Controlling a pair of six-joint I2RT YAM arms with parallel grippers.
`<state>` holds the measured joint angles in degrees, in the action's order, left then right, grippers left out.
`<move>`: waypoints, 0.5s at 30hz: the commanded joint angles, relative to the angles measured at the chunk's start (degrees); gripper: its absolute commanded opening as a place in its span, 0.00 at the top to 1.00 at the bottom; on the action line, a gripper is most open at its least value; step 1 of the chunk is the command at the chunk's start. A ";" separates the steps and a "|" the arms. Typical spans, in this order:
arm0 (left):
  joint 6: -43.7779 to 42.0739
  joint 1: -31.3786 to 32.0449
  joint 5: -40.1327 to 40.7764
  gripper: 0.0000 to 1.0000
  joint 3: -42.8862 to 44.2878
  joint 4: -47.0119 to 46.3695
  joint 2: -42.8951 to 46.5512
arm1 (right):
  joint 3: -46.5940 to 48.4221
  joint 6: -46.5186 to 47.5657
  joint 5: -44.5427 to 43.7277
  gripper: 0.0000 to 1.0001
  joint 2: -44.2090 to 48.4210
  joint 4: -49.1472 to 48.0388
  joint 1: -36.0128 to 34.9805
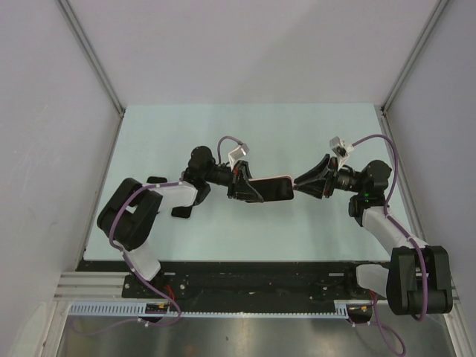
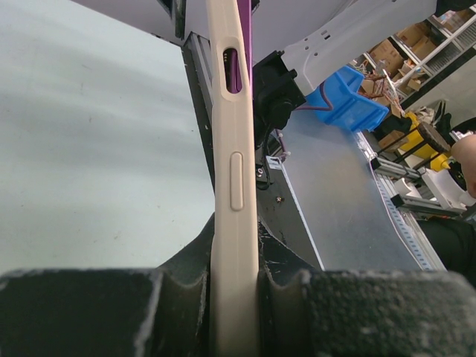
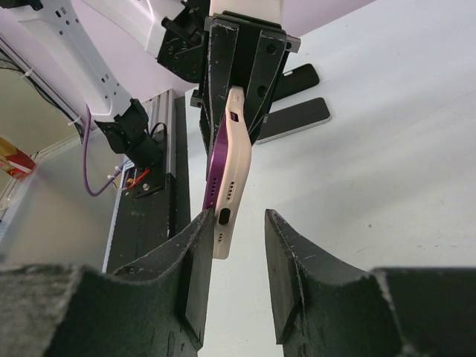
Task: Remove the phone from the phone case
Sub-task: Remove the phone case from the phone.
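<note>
A beige phone case (image 1: 271, 187) with a purple phone inside is held above the table, lying lengthways between the two arms. My left gripper (image 1: 253, 189) is shut on one end of it. In the left wrist view the phone case (image 2: 235, 186) stands edge-on, clamped between both pads, and the phone (image 2: 245, 44) shows purple along its upper edge. My right gripper (image 3: 236, 219) is open around the free end of the phone case (image 3: 236, 160). Its left finger (image 3: 195, 256) touches that end where the phone (image 3: 216, 163) stands slightly out of the case. The right finger (image 3: 286, 260) is apart from it.
A dark flat phone (image 3: 296, 119) and a black object (image 3: 296, 74) lie on the table behind the left arm; they also appear as the dark phone (image 1: 184, 210) and the black object (image 1: 156, 180). The table's near edge with the arm rail (image 1: 245, 279) lies below.
</note>
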<state>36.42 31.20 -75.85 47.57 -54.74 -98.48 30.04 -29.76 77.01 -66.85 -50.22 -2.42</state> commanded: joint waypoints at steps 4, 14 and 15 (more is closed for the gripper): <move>-0.48 0.44 -1.23 1.00 0.94 -3.35 3.03 | 1.95 0.40 0.68 0.62 -0.03 -1.55 -0.31; -0.13 0.62 -1.75 1.00 1.12 -3.35 2.50 | 4.32 13.23 -0.55 0.62 0.58 13.47 -1.19; -0.13 0.62 -1.67 1.00 1.12 -3.35 2.33 | 4.32 13.41 -0.46 0.62 0.67 13.65 -1.19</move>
<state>36.45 31.27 -76.27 47.57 -54.61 -98.48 31.86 -22.24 77.01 -66.85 -42.72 -2.94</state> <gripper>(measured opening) 0.195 0.380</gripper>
